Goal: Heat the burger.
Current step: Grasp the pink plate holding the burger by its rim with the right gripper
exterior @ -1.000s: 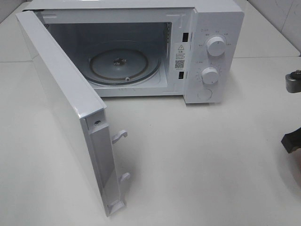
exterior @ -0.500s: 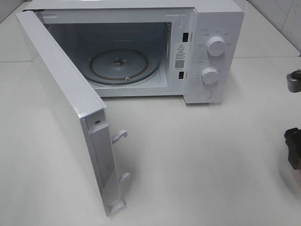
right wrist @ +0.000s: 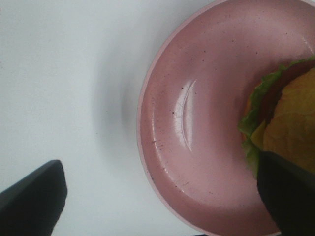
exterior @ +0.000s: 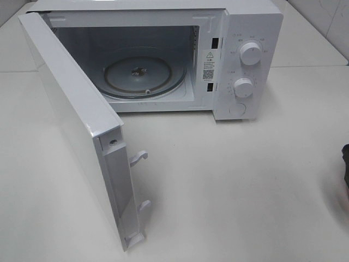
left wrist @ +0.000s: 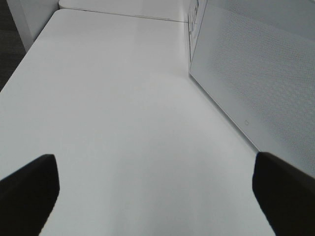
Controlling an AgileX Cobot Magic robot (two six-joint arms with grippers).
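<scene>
White microwave [exterior: 245,65] stands with its door [exterior: 71,125] swung wide, turntable [exterior: 144,73] bare. Left gripper [left wrist: 155,184] hovers over the table [left wrist: 123,98] beside that door, jaws apart. Right gripper [right wrist: 160,194], jaws apart, hangs over the burger [right wrist: 290,113] on its pink plate [right wrist: 197,123]: likely the fetching step, needing a grip next.

A white table [exterior: 229,180] stands before a pale tiled wall [exterior: 327,19].

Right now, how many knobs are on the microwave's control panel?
2. The upper knob sits high on the microwave's front panel, and the lower knob is directly beneath it. Both are right of the open cavity. None appear hidden.
</scene>
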